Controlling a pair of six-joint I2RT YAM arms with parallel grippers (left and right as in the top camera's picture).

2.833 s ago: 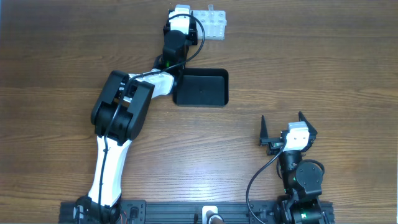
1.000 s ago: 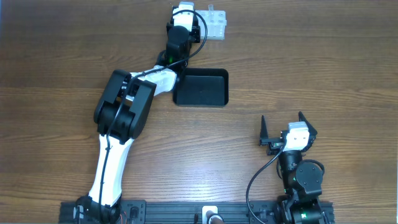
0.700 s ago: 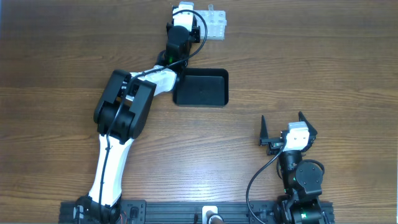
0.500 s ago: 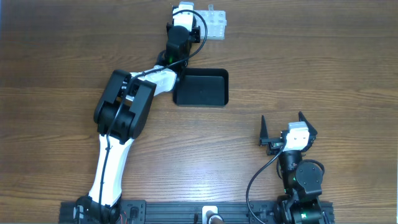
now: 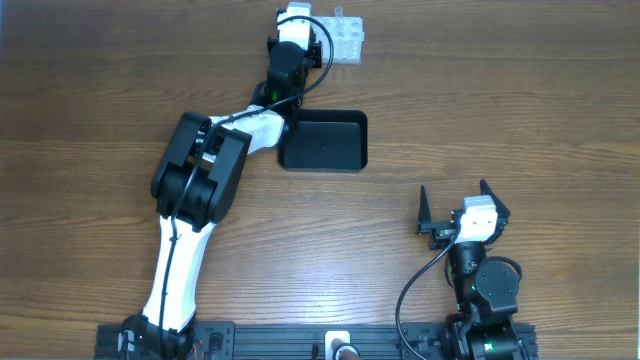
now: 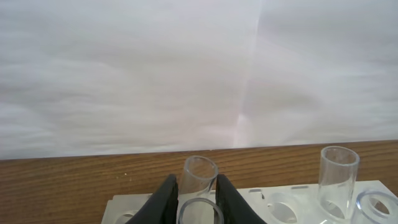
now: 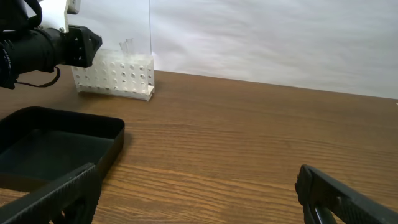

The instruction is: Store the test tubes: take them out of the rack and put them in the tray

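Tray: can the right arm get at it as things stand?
Probably yes: only bare table lies between the open right end effector and the tray; the left end effector is away at the rack, on a test tube.

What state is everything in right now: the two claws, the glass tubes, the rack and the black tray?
Held test tube: upright in the rack.
Left gripper: shut on the held test tube.
Other test tubes: upright in the rack.
Rack: some holes empty.
Tray: empty.
Right gripper: open, holding nothing.
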